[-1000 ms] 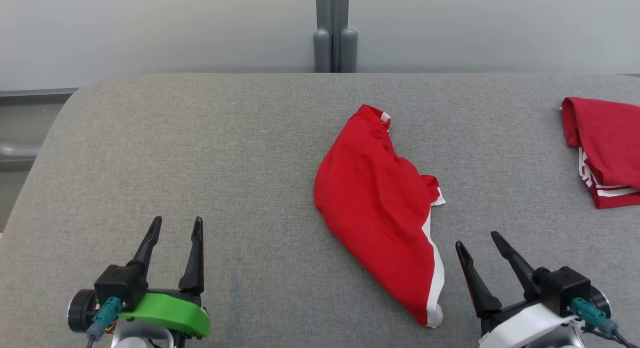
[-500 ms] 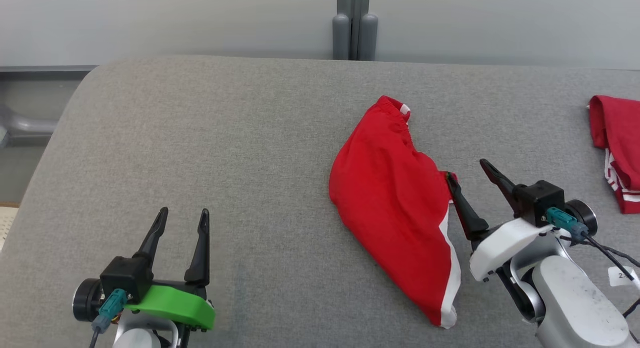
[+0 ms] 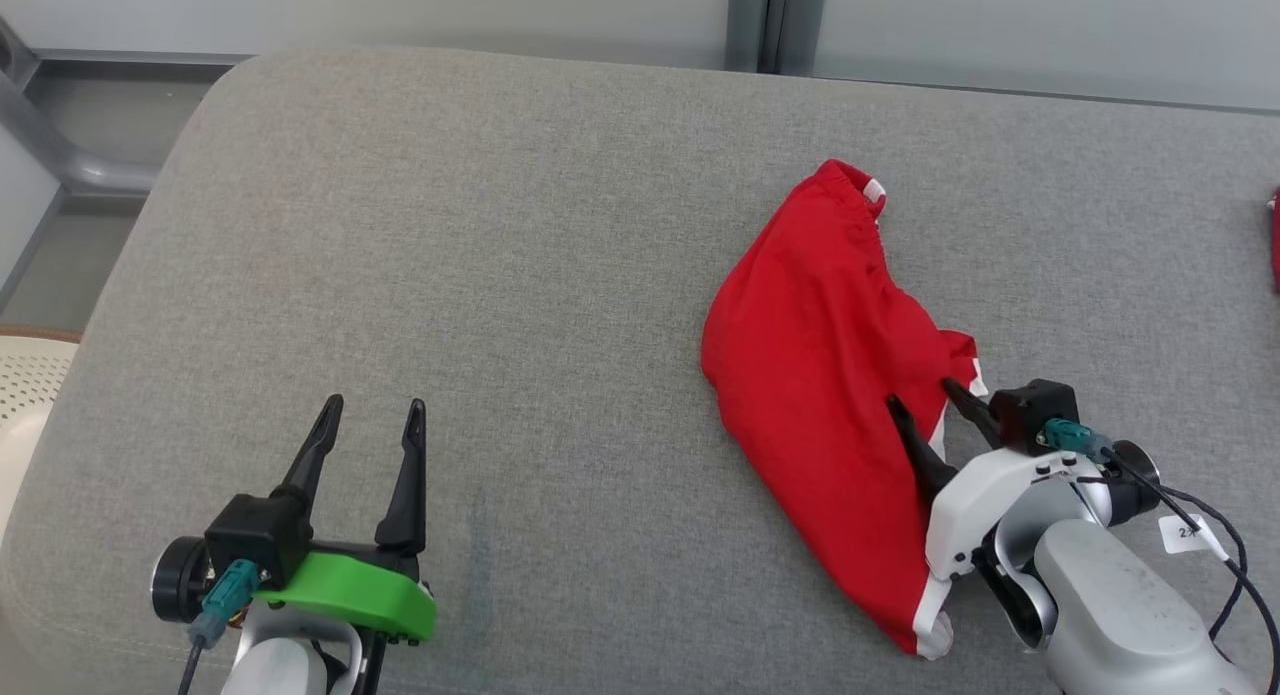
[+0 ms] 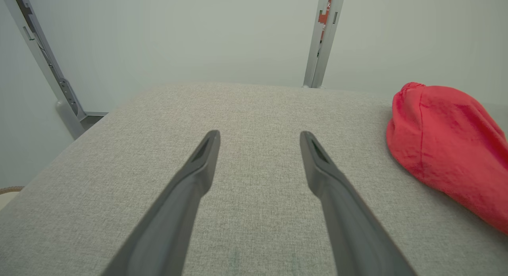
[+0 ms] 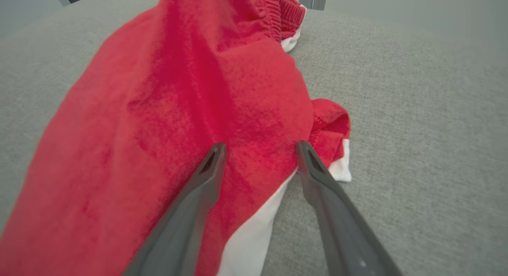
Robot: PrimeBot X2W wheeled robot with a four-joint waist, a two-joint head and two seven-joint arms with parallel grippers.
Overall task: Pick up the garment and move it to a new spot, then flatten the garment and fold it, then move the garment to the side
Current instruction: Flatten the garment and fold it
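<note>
The left end effector (image 3: 376,403) is green-collared, the right end effector (image 3: 920,392) white-collared.

Item 1: small white tag (image 3: 1186,533) beside right forearm (image 3: 1120,605), 4 o'clock in head view; "2" legible, following character unclear.
Item 2: orange label (image 4: 323,14) on post (image 4: 317,57), 12 o'clock in left wrist view; illegible.

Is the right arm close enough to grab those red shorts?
Probably yes: the right gripper, jaws open, is down at the red shorts by the white stripe, with nothing between them.
</note>
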